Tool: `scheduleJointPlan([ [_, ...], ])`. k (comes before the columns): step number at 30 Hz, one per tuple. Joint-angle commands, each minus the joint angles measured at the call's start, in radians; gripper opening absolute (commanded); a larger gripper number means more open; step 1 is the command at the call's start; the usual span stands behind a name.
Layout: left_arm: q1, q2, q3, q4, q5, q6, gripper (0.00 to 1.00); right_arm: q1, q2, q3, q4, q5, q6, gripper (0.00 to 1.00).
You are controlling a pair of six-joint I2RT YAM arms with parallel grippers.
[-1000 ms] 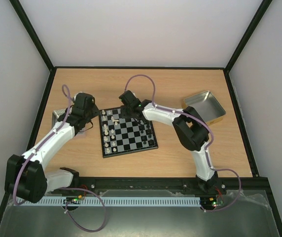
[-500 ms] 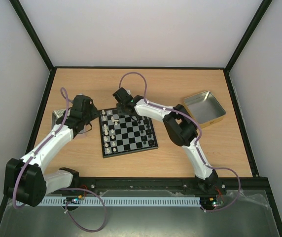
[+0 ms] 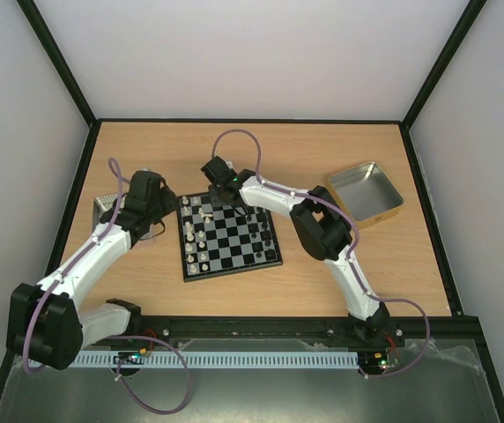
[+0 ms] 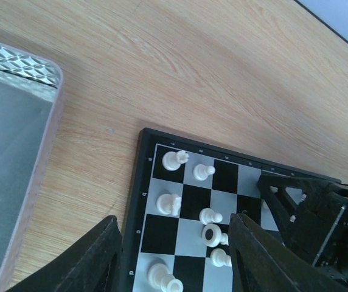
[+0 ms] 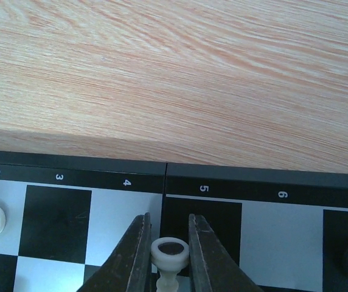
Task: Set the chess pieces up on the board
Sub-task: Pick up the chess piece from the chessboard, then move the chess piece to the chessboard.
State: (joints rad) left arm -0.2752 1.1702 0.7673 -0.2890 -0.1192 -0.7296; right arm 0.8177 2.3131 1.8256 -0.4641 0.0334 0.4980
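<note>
The board [image 3: 231, 272] lies mid-table, with white chess pieces [image 3: 196, 236] down its left side and black ones [image 3: 265, 251] on its right. My right gripper [image 5: 169, 222] hangs over the board's far edge [image 5: 222, 176], shut on a white piece [image 5: 170, 252] whose round base faces the camera. In the top view the right gripper [image 3: 224, 196] sits at the board's back edge. My left gripper [image 4: 174, 222] is open above the board's left corner, with nothing between its fingers. Below it are several white pieces [image 4: 175, 160], one tipped over [image 4: 212, 235].
A silver tin [image 3: 366, 192] stands open at the right of the table. Another tin [image 4: 10, 152] lies left of the board, partly under my left arm. In the left wrist view the right gripper's black body [image 4: 308, 213] fills the right edge.
My right arm has swung left toward the board's back edge and its jaws have shut on the white piece. The left arm has shifted slightly left.
</note>
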Motion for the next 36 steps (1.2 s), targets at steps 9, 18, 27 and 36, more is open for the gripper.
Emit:
scheduleJointPlan([
  [9,0.000,-0.132,-0.168,0.275,0.213,0.011,0.53,-0.045,-0.227,-0.248,0.243,-0.219,0.322,0.10],
  [18,-0.087,-0.157,-0.268,0.478,0.306,0.047,0.61,-0.083,-0.453,-0.572,0.652,-0.460,0.775,0.10],
  [27,-0.186,-0.107,-0.273,0.609,0.327,0.052,0.59,-0.083,-0.537,-0.792,0.965,-0.573,1.125,0.08],
  [36,-0.216,-0.002,-0.223,0.581,0.325,0.032,0.45,-0.081,-0.563,-0.835,1.024,-0.592,1.226,0.08],
])
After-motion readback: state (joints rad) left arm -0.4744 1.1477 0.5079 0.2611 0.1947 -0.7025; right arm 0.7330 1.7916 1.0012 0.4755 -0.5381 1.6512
